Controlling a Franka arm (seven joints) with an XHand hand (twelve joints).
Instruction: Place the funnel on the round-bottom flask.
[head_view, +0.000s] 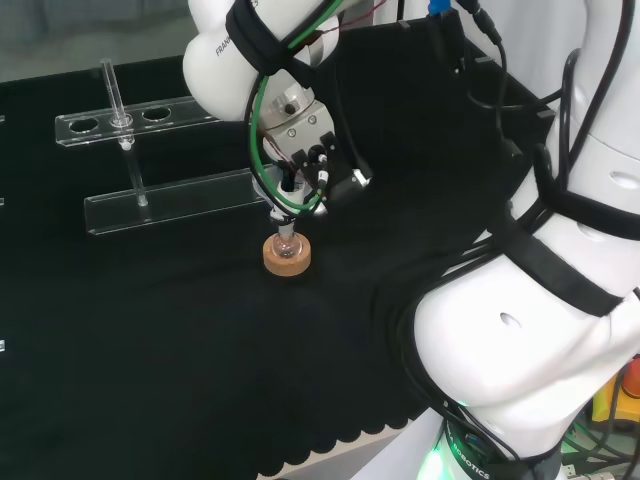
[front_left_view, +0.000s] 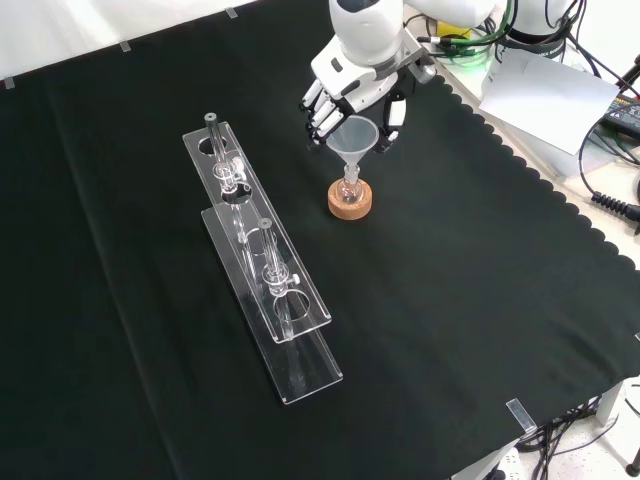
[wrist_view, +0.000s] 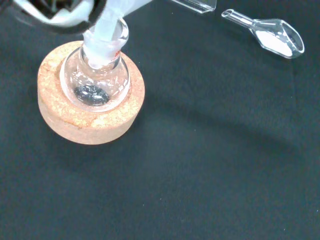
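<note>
A small clear round-bottom flask (front_left_view: 350, 186) stands upright in a cork ring (front_left_view: 350, 202) on the black cloth. A clear funnel (front_left_view: 357, 134) is held right above it, with its stem reaching into the flask's neck. The hand (front_left_view: 352, 82) comes in from the top of the front view, fingers on one side of the funnel's rim and thumb on the other. In the wrist view the funnel's stem (wrist_view: 106, 29) enters the neck of the flask (wrist_view: 95, 80), which sits in the cork ring (wrist_view: 90, 122). In the head view the hand (head_view: 298, 160) hangs over the cork ring (head_view: 287, 256).
A clear two-tier tube rack (front_left_view: 266, 272) with test tubes stands to the left in the front view, and farther off in the head view as rack (head_view: 170, 200). A clear scoop with white powder (wrist_view: 272, 36) lies on the cloth near the flask. The cloth's scalloped edge (front_left_view: 560, 200) runs on the right.
</note>
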